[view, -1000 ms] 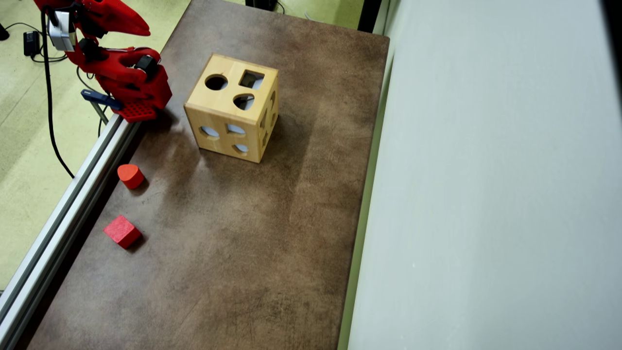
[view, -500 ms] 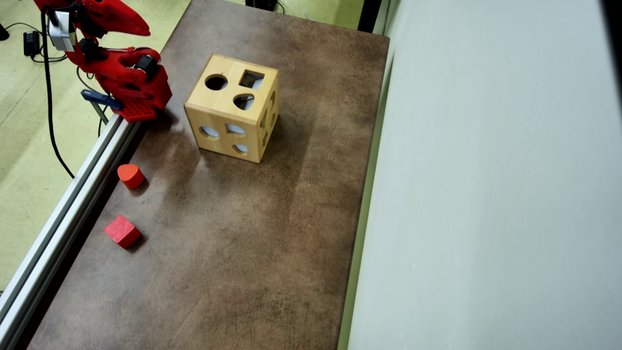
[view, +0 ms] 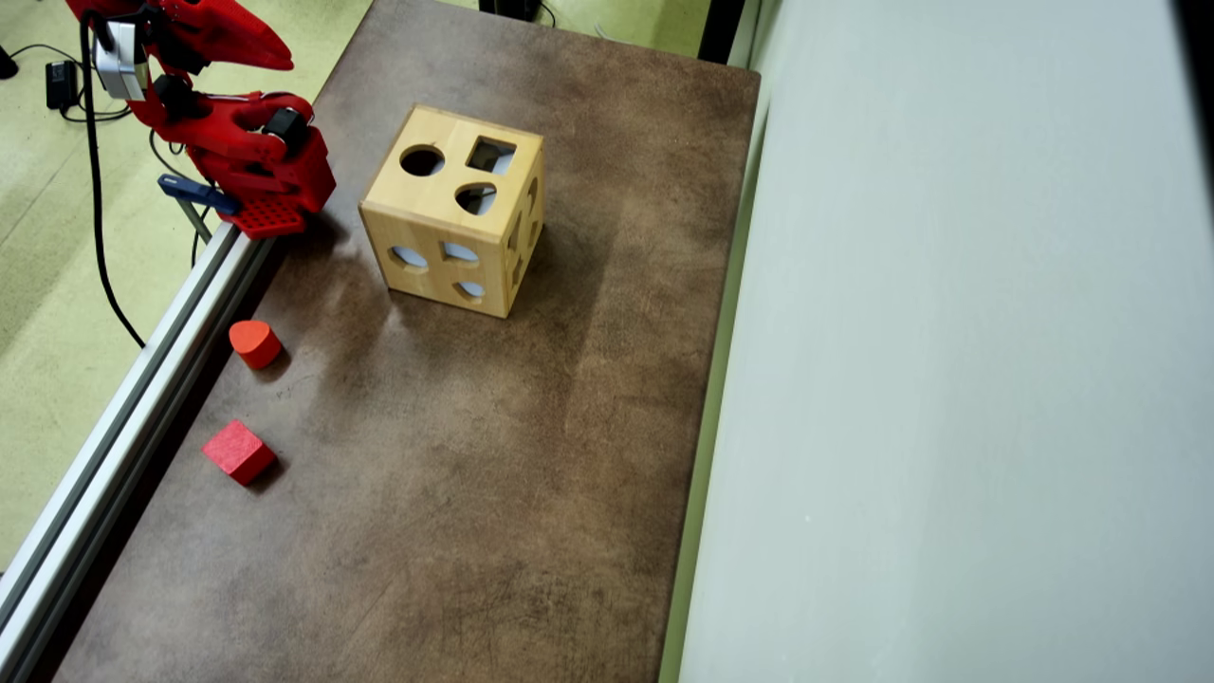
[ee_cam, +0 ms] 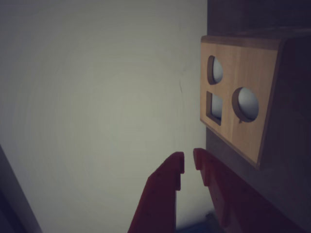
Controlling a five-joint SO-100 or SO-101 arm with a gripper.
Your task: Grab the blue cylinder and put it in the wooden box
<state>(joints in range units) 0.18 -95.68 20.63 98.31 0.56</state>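
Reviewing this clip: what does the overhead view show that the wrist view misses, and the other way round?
Only the overhead view shows the red cube, the orange-red rounded block and the arm's base. Only the wrist view shows the gripper close up, fingertips nearly closed with nothing between them. Both show the wooden box with its shaped holes. Neither shows the blue cylinder.

The box is a light-wood cube standing upright on the worktop, turned slightly askew to the worktop's edges, in its far half. Its top face carries a round, a square and a rounded hole; more shaped holes cut its sides. In the wrist view the box shows three holes.
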